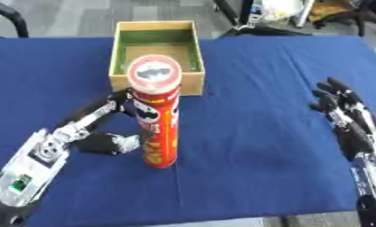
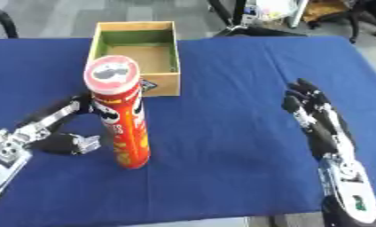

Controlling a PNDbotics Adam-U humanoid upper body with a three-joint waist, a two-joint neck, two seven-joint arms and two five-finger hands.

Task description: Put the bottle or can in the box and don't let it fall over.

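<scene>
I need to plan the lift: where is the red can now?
The red can stands upright on the blue table, left of centre, before the box, beside the left hand.

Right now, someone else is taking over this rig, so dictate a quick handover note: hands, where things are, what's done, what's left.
Left robot hand: beside the red chip can, fingers reaching behind it, thumb near its lower part; a closed grasp is not clear.
Right robot hand: idle, open, held above the blue table at the right.
Can: upright on the table, just in front of the wooden box.
Done: nothing placed yet.
Left: grasp the can, lift it into the box, set it down upright.
</scene>
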